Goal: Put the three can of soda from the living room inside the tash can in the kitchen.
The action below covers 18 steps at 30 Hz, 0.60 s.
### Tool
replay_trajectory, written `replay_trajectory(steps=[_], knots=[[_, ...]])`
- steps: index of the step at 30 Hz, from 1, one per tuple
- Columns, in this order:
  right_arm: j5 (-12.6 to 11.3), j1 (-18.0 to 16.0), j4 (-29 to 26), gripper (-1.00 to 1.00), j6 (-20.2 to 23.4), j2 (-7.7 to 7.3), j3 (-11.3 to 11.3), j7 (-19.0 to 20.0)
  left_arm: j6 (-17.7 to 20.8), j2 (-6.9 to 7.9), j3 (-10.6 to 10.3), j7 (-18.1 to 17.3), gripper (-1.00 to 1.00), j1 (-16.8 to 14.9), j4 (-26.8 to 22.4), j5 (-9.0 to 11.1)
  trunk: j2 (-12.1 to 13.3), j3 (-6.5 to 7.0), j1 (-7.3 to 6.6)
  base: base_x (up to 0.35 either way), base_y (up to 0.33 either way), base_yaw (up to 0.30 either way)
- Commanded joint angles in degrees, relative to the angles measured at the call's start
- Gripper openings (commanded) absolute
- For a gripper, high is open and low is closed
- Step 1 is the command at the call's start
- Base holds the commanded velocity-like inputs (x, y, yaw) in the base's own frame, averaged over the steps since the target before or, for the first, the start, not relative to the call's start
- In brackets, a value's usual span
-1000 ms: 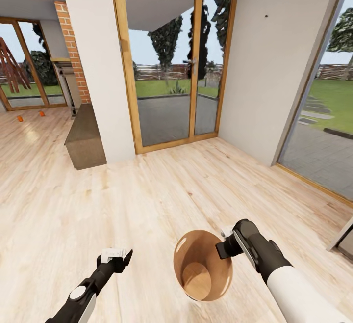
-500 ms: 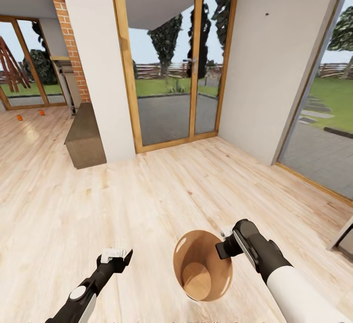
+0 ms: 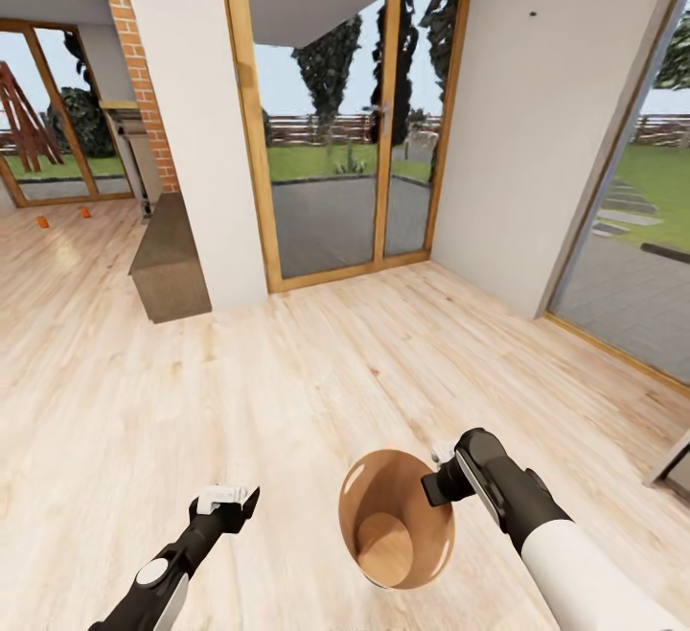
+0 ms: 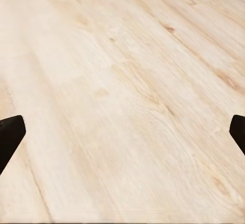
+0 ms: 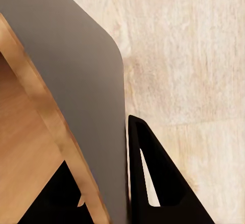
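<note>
Both arms are slim and two-toned: glossy black toward the wrist, white further back. The left arm (image 3: 163, 573) has a round pale-grey disc set into its black casing, with a small white block near its black gripper. The right arm (image 3: 537, 525) looks thicker, with a pale strip along its black wrist.

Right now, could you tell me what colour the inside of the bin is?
Copper-brown inside the bin, seen best in the head view; the right gripper holds its rim.
</note>
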Motion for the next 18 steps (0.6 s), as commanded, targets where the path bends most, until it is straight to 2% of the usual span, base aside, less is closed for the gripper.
replay_trajectory(steps=[1,18], knots=[[-1.4,0.0,0.0,-1.0,0.2,0.02,0.0,0.2,0.0,0.0,0.0,0.0,1.0,0.0,0.0,0.0,0.0,-0.08,0.0,0.0,0.0,0.115],[-1.4,0.0,0.0,-1.0,0.2,0.1,0.0,0.2,0.0,0.0,-0.1,0.0,1.0,0.0,0.1,0.0,0.0,-1.08,0.0,0.0,0.0,0.189]])
